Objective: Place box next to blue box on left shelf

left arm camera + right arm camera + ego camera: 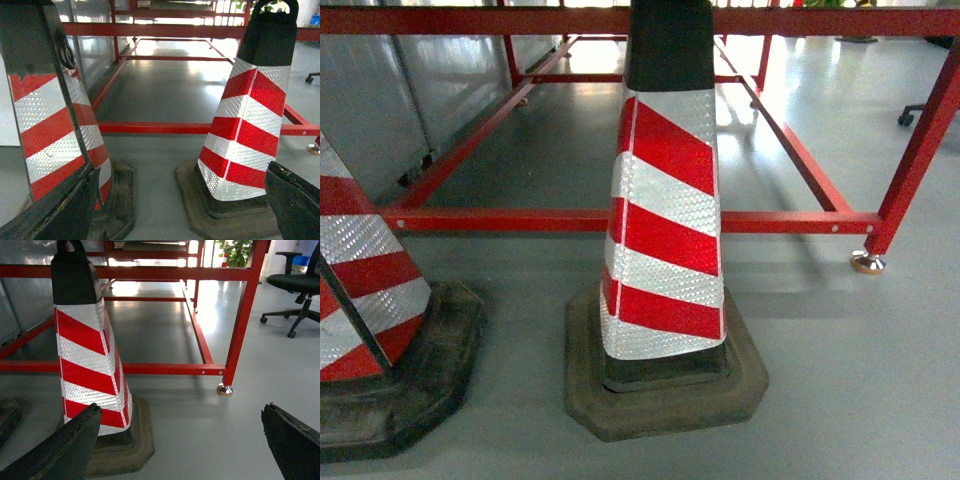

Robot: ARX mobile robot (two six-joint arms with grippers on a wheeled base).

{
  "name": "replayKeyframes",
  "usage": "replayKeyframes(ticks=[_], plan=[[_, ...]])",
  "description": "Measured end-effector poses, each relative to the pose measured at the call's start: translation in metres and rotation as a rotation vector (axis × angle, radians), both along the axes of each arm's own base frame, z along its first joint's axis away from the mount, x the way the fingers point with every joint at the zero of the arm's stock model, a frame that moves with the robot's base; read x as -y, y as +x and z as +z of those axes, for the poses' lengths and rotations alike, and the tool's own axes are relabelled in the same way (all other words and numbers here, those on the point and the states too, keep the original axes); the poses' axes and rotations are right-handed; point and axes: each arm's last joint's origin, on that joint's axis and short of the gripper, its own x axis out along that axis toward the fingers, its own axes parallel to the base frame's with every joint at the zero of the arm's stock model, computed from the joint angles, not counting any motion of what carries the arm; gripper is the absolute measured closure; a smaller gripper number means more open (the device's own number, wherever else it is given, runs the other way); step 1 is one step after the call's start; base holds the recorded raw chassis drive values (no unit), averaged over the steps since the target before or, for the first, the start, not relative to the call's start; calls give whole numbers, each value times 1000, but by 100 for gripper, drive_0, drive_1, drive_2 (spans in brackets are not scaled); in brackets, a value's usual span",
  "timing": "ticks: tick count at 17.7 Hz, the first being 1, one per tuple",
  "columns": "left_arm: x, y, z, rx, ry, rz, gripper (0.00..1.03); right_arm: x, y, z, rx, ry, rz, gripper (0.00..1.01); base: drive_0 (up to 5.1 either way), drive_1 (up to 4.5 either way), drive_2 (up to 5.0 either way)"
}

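Observation:
The box, the blue box and the left shelf are all out of view. My left gripper point(181, 172) is open and holds nothing; its dark fingers point(60, 210) stand wide apart low over the grey floor, framing the gap between two traffic cones. My right gripper point(182, 409) is also open and empty, with one finger point(65, 445) in front of a cone's base and the other at the right edge over bare floor. Neither gripper shows in the head view.
A red-and-white traffic cone point(665, 230) stands close in front, and a second cone point(365, 290) at the left. Behind them runs a red tubular floor frame point(620, 220) with a metal foot point(867, 263). A black office chair point(297, 287) stands far right.

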Motion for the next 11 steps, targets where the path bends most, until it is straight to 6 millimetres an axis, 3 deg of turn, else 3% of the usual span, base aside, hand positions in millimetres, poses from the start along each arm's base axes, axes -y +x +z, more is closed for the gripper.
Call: replayKeyframes(ticks=[11], plan=[[0, 0, 0, 0, 0, 3, 5, 0, 0, 0, -2, 1, 1, 3, 16, 16, 16]])
